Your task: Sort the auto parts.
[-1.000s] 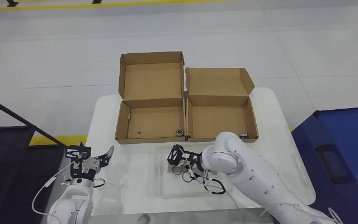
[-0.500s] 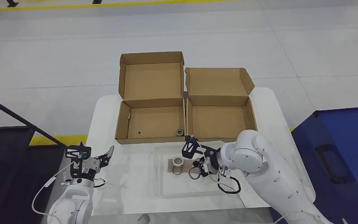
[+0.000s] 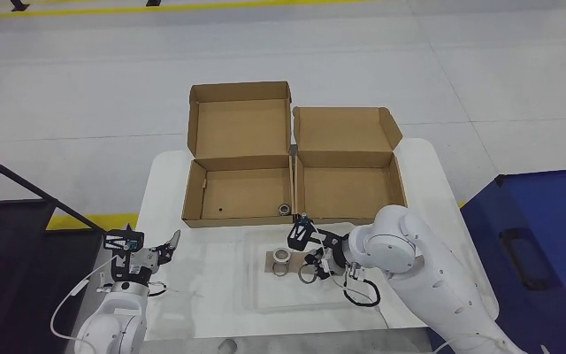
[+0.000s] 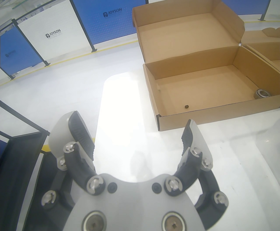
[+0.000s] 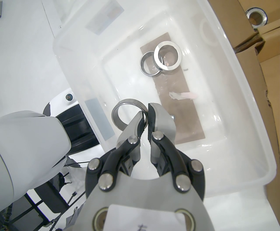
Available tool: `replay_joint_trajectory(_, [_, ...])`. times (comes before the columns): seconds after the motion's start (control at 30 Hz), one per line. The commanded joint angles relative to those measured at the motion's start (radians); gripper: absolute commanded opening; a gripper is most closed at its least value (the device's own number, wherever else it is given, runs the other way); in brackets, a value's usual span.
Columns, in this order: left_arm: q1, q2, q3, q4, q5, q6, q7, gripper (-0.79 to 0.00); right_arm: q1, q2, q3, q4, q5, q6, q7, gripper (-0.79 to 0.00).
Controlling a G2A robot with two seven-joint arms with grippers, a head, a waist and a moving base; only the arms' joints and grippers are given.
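My right gripper is shut on the rim of a grey metal ring inside a clear plastic bin. Beyond its fingertips, two more metal rings overlap on a brown card on the bin floor. From above, the right gripper holds the ring just right of the two rings. My left gripper is open and holds nothing, near the table's left front corner. A bearing lies in the left cardboard box.
Two open cardboard boxes stand side by side behind the bin. The left one also holds a small dark piece; the right box has a small part in its front right corner. The bearing shows past the bin wall.
The right arm has drawn back to the right, away from the two rings on the card, then held still for the last half second. The left arm has not moved.
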Motion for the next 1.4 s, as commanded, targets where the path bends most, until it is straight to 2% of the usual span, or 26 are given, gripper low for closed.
replay_joint_trajectory(0.0, [0.0, 0.0, 0.0, 0.0, 0.0, 0.0, 0.0, 0.0, 0.0, 0.0, 0.0, 0.0, 0.0, 0.0, 0.0, -0.785])
replay_joint_trajectory(0.23, [0.0, 0.0, 0.0, 0.0, 0.0, 0.0, 0.0, 0.0, -0.003, 0.0, -0.001, -0.001, 0.004, -0.001, -0.009, -0.785])
replay_joint_trajectory(0.37, [0.0, 0.0, 0.0, 0.0, 0.0, 0.0, 0.0, 0.0, -0.005, 0.013, 0.043, 0.043, 0.217, -0.101, -0.101, -0.785])
replay_joint_trajectory(0.6, [0.0, 0.0, 0.0, 0.0, 0.0, 0.0, 0.0, 0.0, 0.074, 0.111, 0.027, 0.072, 0.578, -0.169, -0.168, -0.785])
replay_joint_trajectory(0.7, [0.0, 0.0, 0.0, 0.0, 0.0, 0.0, 0.0, 0.0, 0.115, 0.157, -0.023, 0.085, 0.678, -0.183, -0.182, -0.785])
replay_joint_trajectory(0.77, [0.0, 0.0, 0.0, 0.0, 0.0, 0.0, 0.0, 0.0, 0.148, 0.185, -0.044, 0.116, 0.679, -0.195, -0.195, -0.785])
replay_joint_trajectory(1.0, [0.0, 0.0, 0.0, 0.0, 0.0, 0.0, 0.0, 0.0, 0.148, 0.185, -0.044, 0.116, 0.679, -0.195, -0.195, -0.785])
replay_joint_trajectory(1.03, [0.0, 0.0, 0.0, 0.0, 0.0, 0.0, 0.0, 0.0, 0.134, 0.183, -0.053, 0.111, 0.717, -0.196, -0.216, -0.785])
replay_joint_trajectory(1.2, [0.0, 0.0, 0.0, 0.0, 0.0, 0.0, 0.0, 0.0, 0.184, 0.171, -0.127, 0.169, 1.089, -0.178, -0.177, -0.785])
replay_joint_trajectory(1.37, [0.0, 0.0, 0.0, 0.0, 0.0, 0.0, 0.0, 0.0, 0.282, 0.142, -0.234, 0.223, 1.397, -0.098, -0.098, -0.785])
